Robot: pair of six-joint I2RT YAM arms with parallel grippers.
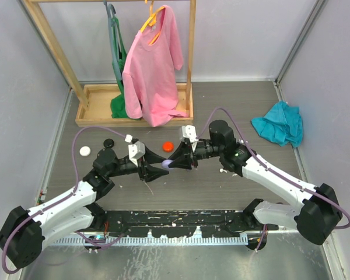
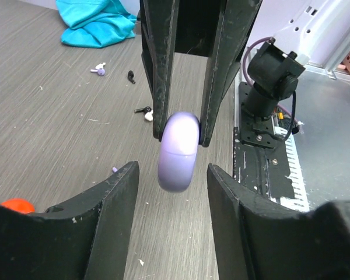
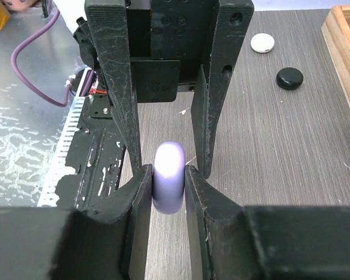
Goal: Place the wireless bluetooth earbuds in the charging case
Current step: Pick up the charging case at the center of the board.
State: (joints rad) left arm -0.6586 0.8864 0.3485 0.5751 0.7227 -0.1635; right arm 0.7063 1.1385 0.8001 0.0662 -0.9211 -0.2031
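A lilac round charging case (image 3: 168, 175) hangs on edge above the table, with my right gripper (image 1: 175, 161) shut on its flat sides. In the left wrist view the case (image 2: 178, 153) shows a closed seam. My left gripper (image 2: 172, 175) faces it from the other side, open, one jaw on each side of the case with a gap to both. Several earbuds lie loose on the table beyond: a lilac-and-white one (image 2: 98, 70), a dark one (image 2: 130, 76) and a dark-and-white pair (image 2: 146, 111).
A red round case (image 1: 168, 146), a black case (image 1: 108, 142) and a white case (image 1: 84, 151) lie on the table. A wooden rack (image 1: 99, 111) with a pink shirt (image 1: 154, 64) stands at the back. A teal cloth (image 1: 278, 122) lies at the right.
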